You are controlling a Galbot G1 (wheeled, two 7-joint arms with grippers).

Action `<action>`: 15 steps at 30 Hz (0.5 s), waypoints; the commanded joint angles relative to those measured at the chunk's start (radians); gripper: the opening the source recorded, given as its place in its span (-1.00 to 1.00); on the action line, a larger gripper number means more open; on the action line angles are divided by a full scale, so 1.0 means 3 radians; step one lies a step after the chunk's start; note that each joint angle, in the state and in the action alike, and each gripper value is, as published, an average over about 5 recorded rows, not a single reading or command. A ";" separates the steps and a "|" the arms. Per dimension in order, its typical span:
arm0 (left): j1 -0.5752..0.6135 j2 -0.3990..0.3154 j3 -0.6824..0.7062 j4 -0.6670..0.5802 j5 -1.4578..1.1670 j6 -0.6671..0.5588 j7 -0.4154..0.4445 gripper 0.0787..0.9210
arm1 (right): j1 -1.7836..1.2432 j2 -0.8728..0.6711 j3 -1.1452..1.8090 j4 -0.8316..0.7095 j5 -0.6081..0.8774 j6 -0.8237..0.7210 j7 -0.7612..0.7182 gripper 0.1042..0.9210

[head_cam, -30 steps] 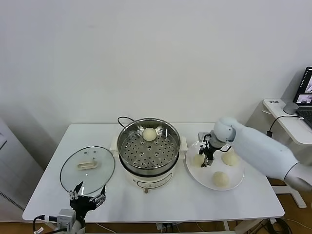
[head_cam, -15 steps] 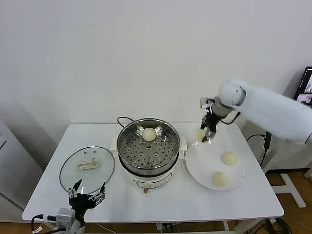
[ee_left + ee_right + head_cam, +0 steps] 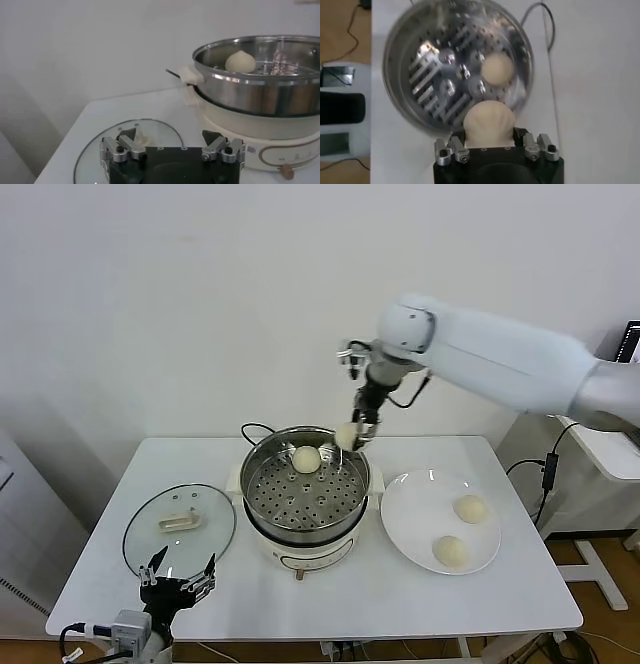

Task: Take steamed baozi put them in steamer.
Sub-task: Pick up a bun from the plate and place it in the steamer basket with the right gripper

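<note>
- Right end effector [image 3: 358, 434] hangs above the steamer [image 3: 305, 489] rim at about 2 o'clock, jaws partly closed around a baozi [image 3: 346, 436]; wrist view shows the held baozi [image 3: 488, 124] filling the gap between the fingers [image 3: 451, 151].
- Held baozi sits over the rim's inner edge, clear of the tray, just beside the baozi already inside [image 3: 306, 459].
- That seated baozi lies at 12 o'clock on the perforated tray, near the back wall; rest of the tray from 3 round to 9 o'clock is bare.
- Plate [image 3: 410, 514] sits at the steamer's 3 o'clock, rim close to the steamer base; two baozi on it, one at 2 o'clock [image 3: 470, 508], one at 5 o'clock [image 3: 451, 551], apart from each other.
- Glass lid [image 3: 180, 531] lies flat at the steamer's 9 o'clock, near the pot, its near edge close to the tabletop [image 3: 380, 594] front edge.
- Left end effector [image 3: 178, 584] parked at the front-left tabletop edge, just by the lid's 6 o'clock, jaws fully spread, holding nothing.
- Black cord [image 3: 250, 427] loops behind the steamer at 11 o'clock.
</note>
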 commanded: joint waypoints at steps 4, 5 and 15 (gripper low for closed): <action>-0.0020 0.0006 -0.0013 -0.0021 -0.0089 0.0007 0.0001 0.77 | -0.0321 0.1054 -0.0096 -0.0575 0.0199 -0.0220 0.0169 0.18; -0.0022 0.0009 -0.0019 -0.0023 -0.0097 0.0009 0.0001 0.77 | -0.0368 0.1121 -0.0086 -0.0641 0.0173 -0.0222 0.0191 0.18; -0.0046 0.0033 -0.0018 -0.0030 -0.0149 0.0021 0.0003 0.77 | -0.0646 0.1333 -0.0061 -0.0752 -0.0045 -0.0287 0.0330 0.18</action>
